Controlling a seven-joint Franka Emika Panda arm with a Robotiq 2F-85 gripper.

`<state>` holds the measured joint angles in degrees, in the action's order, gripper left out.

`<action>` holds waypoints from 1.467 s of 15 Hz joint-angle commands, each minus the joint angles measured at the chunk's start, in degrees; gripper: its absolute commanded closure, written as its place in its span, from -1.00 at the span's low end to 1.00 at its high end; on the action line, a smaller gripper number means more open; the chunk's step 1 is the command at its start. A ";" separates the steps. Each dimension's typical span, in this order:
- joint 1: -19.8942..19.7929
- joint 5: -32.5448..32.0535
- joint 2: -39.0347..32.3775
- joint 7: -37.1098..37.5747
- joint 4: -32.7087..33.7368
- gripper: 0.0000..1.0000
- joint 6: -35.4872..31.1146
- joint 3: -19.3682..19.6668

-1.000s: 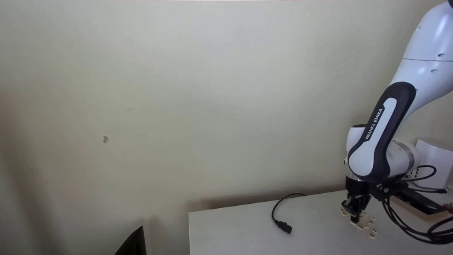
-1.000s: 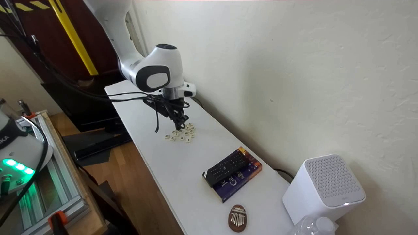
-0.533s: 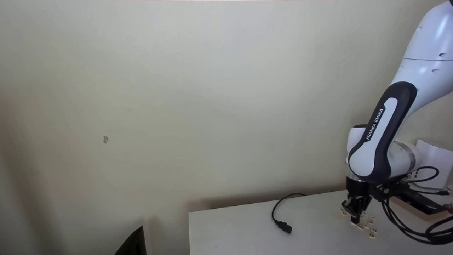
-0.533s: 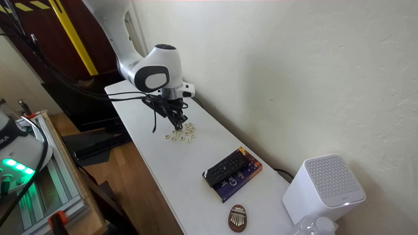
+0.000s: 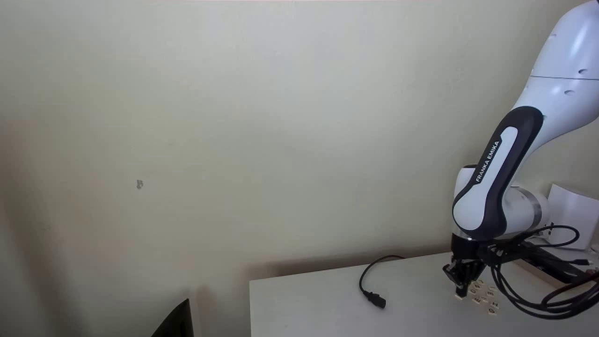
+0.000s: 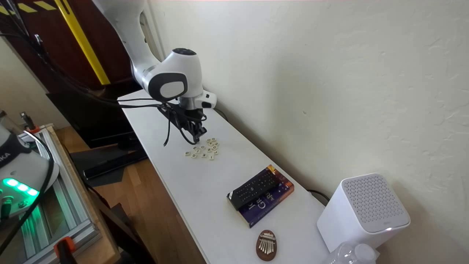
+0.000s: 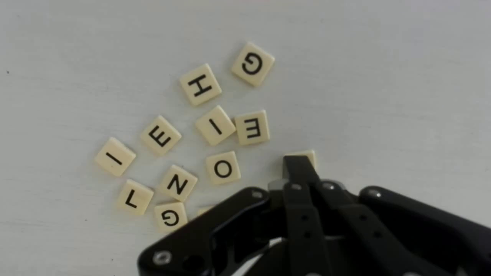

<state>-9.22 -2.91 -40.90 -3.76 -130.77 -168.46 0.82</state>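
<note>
My gripper (image 7: pixel 301 166) is black and points down, its fingers together. The fingertips cover most of a cream tile (image 7: pixel 312 156); its letter is hidden. In an exterior view the gripper (image 5: pixel 461 291) is low at the table, with the tile's edge (image 5: pixel 458 297) under its tip. I cannot tell whether tip and tile touch. Several letter tiles lie loose to the left in the wrist view, among them an O (image 7: pixel 223 168), an E (image 7: pixel 252 127), an H (image 7: pixel 200 84) and a G (image 7: pixel 252 63). The gripper also shows in an exterior view (image 6: pixel 196 140), behind the tile cluster (image 6: pixel 209 149).
A black power cable (image 5: pixel 376 299) lies on the white table (image 5: pixel 318 299). A purple book (image 6: pixel 265 205) bears a black keypad (image 6: pixel 254 187). A brown thumb piano (image 6: pixel 266 245), a white box (image 6: pixel 361 209) and a clear bottle (image 6: pixel 346 255) stand farther along. Loose cables hang from the wrist.
My gripper has moved left in one view and slightly away from the tile cluster in another, still low. The tile edge under its tip shows farther left too. The wrist cables have shifted.
</note>
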 commanded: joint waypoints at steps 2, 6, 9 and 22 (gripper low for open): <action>-0.21 2.58 -0.86 0.73 0.27 1.00 0.13 -1.44; -0.13 2.84 -0.90 0.93 0.30 1.00 0.36 -2.00; 0.08 2.87 -1.10 1.12 0.43 1.00 0.61 -2.26; 0.97 1.89 3.67 0.96 -6.05 1.00 -4.64 -1.42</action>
<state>-9.10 -1.84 -39.97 -2.85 -133.04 -170.56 -1.08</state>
